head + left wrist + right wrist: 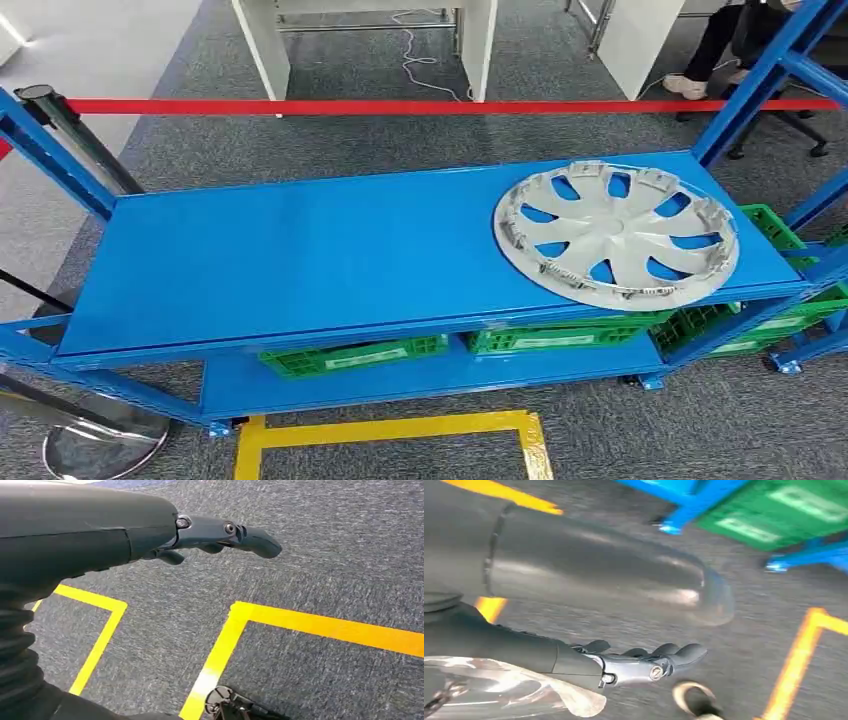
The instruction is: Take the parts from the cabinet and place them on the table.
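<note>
A silver wheel cover (617, 233) lies flat on the right end of the blue cabinet's top shelf (300, 250), its edge reaching just past the front lip. My left hand (220, 535) hangs beside my body over grey carpet, fingers stretched out and holding nothing. In the right wrist view my right hand (644, 662) also hangs low above the carpet with its fingers apart and nothing in it. Both hands are well away from the wheel cover.
Green crates (352, 356) sit on the lower shelf, one seen near the cabinet's foot (784, 510). A red barrier tape (400, 106) runs behind, with a chrome post (75, 150) at left. Yellow floor lines (390, 432) mark the carpet. A person (720, 45) sits at back right.
</note>
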You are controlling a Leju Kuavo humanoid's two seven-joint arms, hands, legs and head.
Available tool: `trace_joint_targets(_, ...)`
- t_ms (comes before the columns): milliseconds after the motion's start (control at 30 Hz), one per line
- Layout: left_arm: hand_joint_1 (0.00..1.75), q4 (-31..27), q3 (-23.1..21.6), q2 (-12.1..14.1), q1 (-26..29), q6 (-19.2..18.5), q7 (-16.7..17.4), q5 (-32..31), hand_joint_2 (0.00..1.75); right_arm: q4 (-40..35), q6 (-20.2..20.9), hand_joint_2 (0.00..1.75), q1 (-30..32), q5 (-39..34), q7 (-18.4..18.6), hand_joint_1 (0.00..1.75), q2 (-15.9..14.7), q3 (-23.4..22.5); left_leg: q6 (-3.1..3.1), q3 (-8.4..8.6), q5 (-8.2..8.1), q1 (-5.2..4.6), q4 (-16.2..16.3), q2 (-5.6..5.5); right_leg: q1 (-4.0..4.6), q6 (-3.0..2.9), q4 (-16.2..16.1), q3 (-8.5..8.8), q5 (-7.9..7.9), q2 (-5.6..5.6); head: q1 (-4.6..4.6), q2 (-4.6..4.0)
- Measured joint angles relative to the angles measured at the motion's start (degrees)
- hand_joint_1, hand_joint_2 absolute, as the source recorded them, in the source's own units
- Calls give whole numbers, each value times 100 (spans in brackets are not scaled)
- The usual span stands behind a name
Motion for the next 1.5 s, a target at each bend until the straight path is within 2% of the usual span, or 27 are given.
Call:
trace_joint_targets(167,0,31,57,-33,-25,77,-22,-120,175,-955,-157,0,293,-173,-105,0,140,398,0,-1,0,0,0,0,0,0,0,0,0,0,0,0)
trace_joint_targets(200,0,35,68,-42,-27,83,-26,-149,175,-1158,-186,175,361,-205,-129,0,164,494,0,-1,0,0,0,0,0,0,0,0,0,0,0,0)
trace_joint_targets(333,0,50,144,-59,-41,101,-33,-227,175,-1906,-297,175,620,-258,-212,0,275,894,0,-1,0,0,0,0,0,0,0,0,0,0,2,0)
trace_joint_targets(367,0,55,155,-66,-43,105,-35,-240,175,-2107,-317,0,685,-258,-238,0,304,1009,0,-1,0,0,0,0,0,0,0,0,0,0,0,0)
trace_joint_targets(633,0,98,164,-105,-54,133,-39,-421,175,-3552,-417,0,1182,-183,-378,0,443,1885,0,0,0,0,0,0,0,0,0,0,0,1,0,0)
trace_joint_targets(833,0,120,164,-136,-56,109,33,-586,175,-4150,-372,0,1390,136,-288,0,433,2262,0,-1,0,0,0,0,0,0,0,0,0,0,0,0)
trace_joint_targets(1000,0,125,164,-138,-60,35,63,-612,175,-4268,-258,0,1419,393,-144,0,339,2354,0,-1,0,-1,0,0,-1,0,0,0,0,0,-2,0)
trace_joint_targets(1100,0,133,159,-138,-62,-103,94,-651,175,-4246,-102,0,1412,658,136,0,174,2428,0,-2,0,-1,0,0,-2,1,0,0,0,0,2,0)
trace_joint_targets(1267,0,136,144,-133,-62,-243,101,-702,175,-4093,22,0,1335,910,326,0,-105,2546,0,-5,0,-1,0,-1,-2,1,0,2,1,-1,0,0)
trace_joint_targets(1400,0,136,142,-125,-71,-441,295,-715,175,-3942,44,0,1256,1054,435,0,-299,2742,0,-4,0,-1,0,-1,-1,1,0,2,1,-1,0,0)
trace_joint_targets(1500,0,136,140,-112,-74,-455,350,-754,175,-3857,5,0,1193,1113,492,0,-402,2907,0,1,0,-1,0,-1,-1,1,0,1,1,-1,0,0)
